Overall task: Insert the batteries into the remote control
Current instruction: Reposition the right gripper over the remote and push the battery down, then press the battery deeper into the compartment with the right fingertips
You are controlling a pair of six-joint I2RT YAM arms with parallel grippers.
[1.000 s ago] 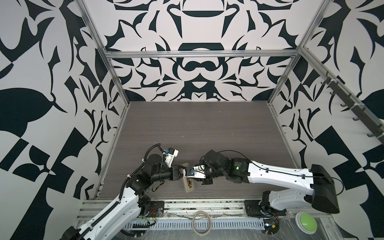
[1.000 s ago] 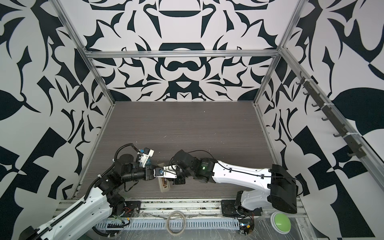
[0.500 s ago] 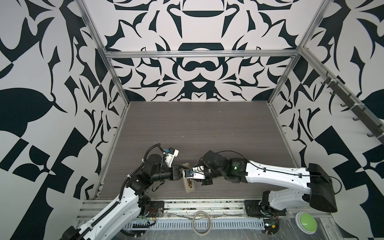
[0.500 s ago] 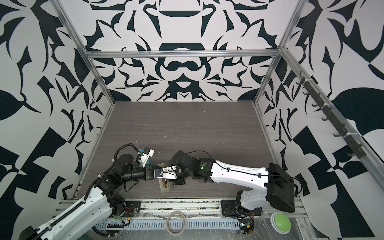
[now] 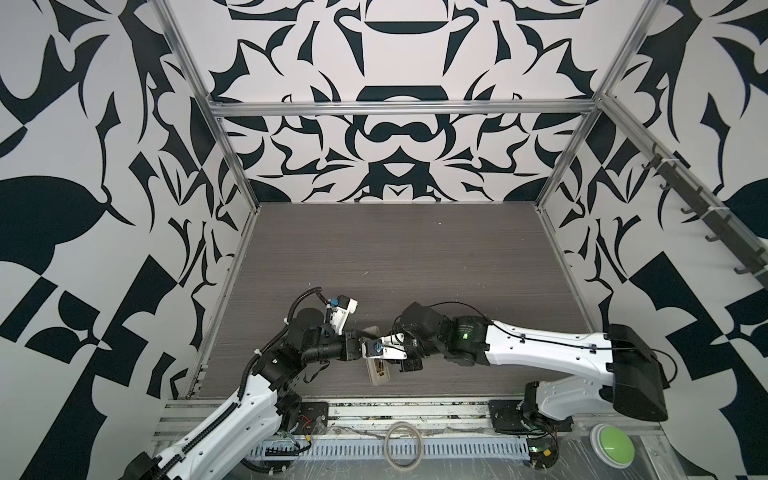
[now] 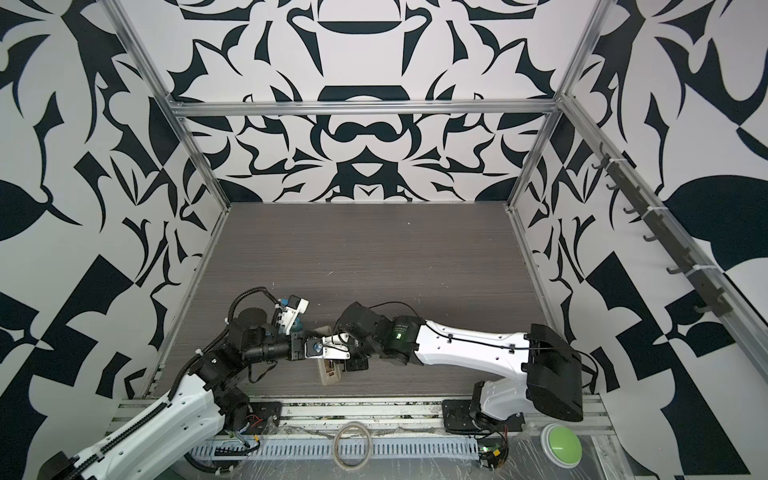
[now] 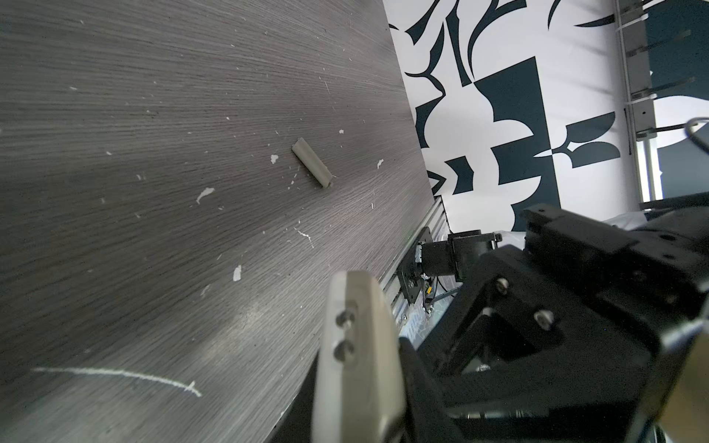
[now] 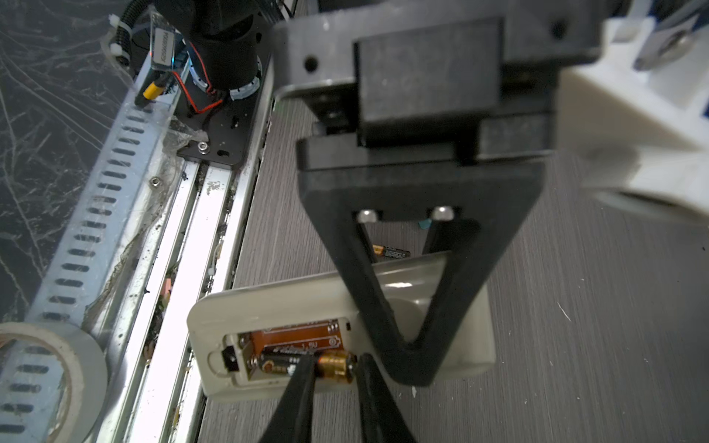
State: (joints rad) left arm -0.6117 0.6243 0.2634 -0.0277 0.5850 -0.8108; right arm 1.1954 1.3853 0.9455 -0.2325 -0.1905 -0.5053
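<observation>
1. Our right pincer [image 8: 333, 361] stands a narrow gap apart. Its two black fingertips [image 8: 303, 377] are down at a battery [image 8: 332, 371], whose coppery end shows between them. We see no clamp across it.
2. That battery lies lengthwise in the open bay in the back of the remote control [image 8: 284, 303], in the slot along the remote's long edge. The slot beside it shows an orange-brown floor.
3. Our left pincer [image 8: 412, 358] is closed on the remote control just beside the bay. One black triangular finger lies flat across the remote's back, and the other is hidden beneath.
4. In both top views the remote [image 5: 377, 372] [image 6: 328, 372] sits near the front edge of the bench [image 5: 415, 257]. The right arm's white camera mount [image 5: 380, 351] covers the remote's middle.
5. A second battery [image 8: 391, 252] lies on the bench just beyond the remote, seen through the opening in the triangular finger.
6. Past the remote's bay end, off the bench, a tape roll [image 8: 82, 358] rests by the slotted rail [image 8: 103, 199].
7. Well away from the remote, a pale bar [image 7: 312, 168] lies flat on the bench among white scraps [image 7: 204, 194].
</observation>
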